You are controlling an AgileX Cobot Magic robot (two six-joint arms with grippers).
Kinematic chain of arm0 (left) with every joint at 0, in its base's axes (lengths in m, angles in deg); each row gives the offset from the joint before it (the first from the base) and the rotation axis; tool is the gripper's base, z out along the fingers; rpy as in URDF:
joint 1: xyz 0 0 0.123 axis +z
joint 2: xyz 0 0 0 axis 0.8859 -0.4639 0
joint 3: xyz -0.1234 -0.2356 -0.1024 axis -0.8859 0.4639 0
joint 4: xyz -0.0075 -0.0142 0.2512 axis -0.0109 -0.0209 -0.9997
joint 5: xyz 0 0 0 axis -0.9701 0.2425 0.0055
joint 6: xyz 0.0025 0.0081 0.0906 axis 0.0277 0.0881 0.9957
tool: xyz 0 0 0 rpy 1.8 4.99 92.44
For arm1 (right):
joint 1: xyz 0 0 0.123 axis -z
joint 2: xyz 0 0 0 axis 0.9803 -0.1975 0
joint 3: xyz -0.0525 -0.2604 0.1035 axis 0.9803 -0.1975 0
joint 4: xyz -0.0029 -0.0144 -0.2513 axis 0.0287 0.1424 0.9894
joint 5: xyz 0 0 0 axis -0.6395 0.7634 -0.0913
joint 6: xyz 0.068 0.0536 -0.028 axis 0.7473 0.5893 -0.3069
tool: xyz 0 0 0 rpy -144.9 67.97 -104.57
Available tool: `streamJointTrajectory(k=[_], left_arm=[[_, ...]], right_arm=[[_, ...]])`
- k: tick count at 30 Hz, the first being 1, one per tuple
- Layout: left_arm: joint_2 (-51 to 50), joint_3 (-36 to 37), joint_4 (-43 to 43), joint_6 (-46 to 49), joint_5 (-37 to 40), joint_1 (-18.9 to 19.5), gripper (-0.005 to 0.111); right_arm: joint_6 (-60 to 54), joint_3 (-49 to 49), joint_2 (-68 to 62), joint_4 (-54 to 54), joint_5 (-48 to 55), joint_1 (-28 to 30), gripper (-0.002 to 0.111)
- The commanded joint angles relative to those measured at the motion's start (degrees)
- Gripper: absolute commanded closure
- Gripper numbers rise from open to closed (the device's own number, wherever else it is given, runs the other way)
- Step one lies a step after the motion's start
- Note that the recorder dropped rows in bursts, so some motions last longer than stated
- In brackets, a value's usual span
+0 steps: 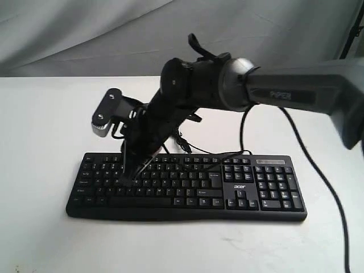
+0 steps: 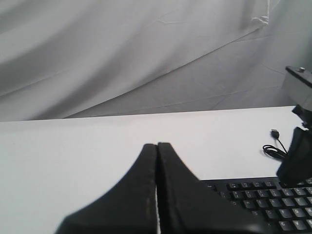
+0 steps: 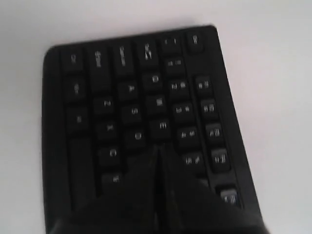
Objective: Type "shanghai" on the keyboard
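We see the flat black plastic keyboard [image 1: 187, 185] on the smooth white table [image 1: 45, 142]. The right gripper [image 3: 157, 150] leans down over the keys near D, jaws pressed together, holding nothing; the left gripper [image 2: 157, 146], also shut and empty, points nearly level above the table.

The tool [image 3: 157, 150] is closed; it sits over the keyboard [image 3: 83, 122] beside the D key [image 3: 138, 135].

A smooth white flat tabletop [image 1: 40, 142] fills the foreground under soft, even light. Behind it hangs a wrinkled pale grey fabric backdrop [image 1: 85, 34], with a thin dark slanted pole [image 1: 352, 33], perhaps a stand, at far right.
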State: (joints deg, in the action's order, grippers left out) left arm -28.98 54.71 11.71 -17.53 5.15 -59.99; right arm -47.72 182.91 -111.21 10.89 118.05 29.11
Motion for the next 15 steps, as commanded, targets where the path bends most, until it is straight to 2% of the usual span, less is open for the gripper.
streamJointTrajectory(k=[1,6,15], left_arm=[[0.1,0.1,0.0,-0.2,-0.3,-0.4,0.107],[0.1,0.1,0.0,-0.2,-0.3,-0.4,0.107],[0.1,0.1,0.0,-0.2,-0.3,-0.4,0.107]], right_arm=[[0.1,-10.1,4.7,-0.6,-6.4,0.5,0.108],[-2.1,-15.4,5.6,-3.4,-9.3,0.5,0.108],[-2.5,-15.6,5.0,-3.4,-9.7,0.5,0.108]])
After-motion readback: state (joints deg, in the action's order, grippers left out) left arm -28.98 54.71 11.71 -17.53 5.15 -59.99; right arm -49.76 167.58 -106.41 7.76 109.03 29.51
